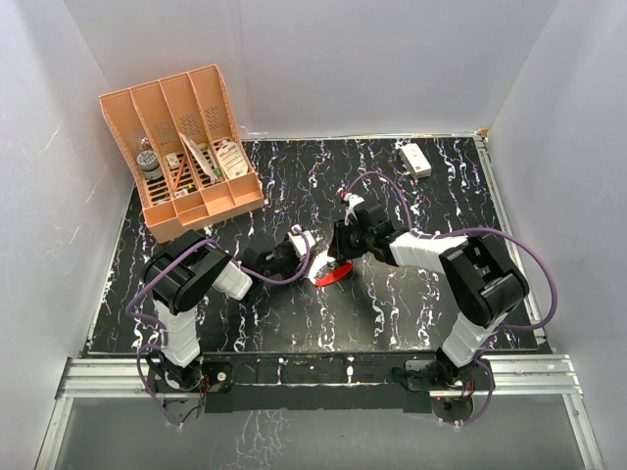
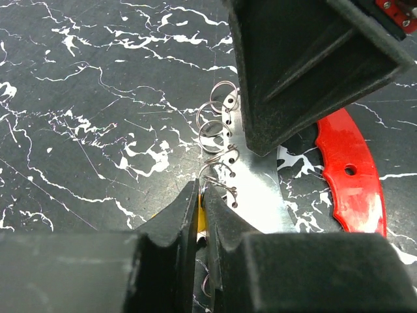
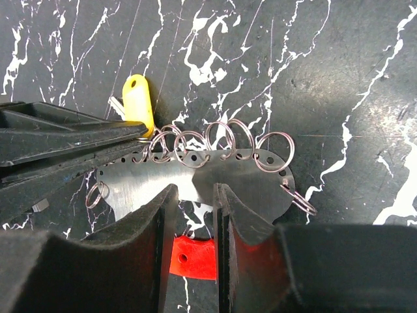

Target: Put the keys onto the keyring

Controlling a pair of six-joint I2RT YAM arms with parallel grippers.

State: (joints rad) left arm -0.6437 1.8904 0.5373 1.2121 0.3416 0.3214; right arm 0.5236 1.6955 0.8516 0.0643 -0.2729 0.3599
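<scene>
Between the left gripper's [image 2: 203,195] two black fingers sat the key with the yellow head [image 3: 137,98]. The fingers were squeezed tight on it. The yellow head poked out past them, just beside the far edge of the keyring.

The right gripper [image 3: 192,195] stood over the keyring from the other side. Its fingers were close together with a thin gap. They were over the silver plate [image 3: 254,186] and the red keyring band [image 2: 348,173]. I could not tell if they pinched the plate or only pushed it down.

The silver plate joined the red band and lay flat on the black marble table [image 1: 294,318]. A row of small wire rings [image 3: 215,145] hung from little holes along the plate's edge, on the side away from the red band.

The step looked like getting the yellow key onto one of those rings. To do it well, the right gripper should hold the keyring very steady so it cannot slide. The left gripper should move slowly and aim the key's hole at the open end of the nearest ring. A hard push could bend the ring or knock the plate away.

Well away from the keyring stood a peach file rack [image 1: 201,209] and a white box [image 1: 414,159].
</scene>
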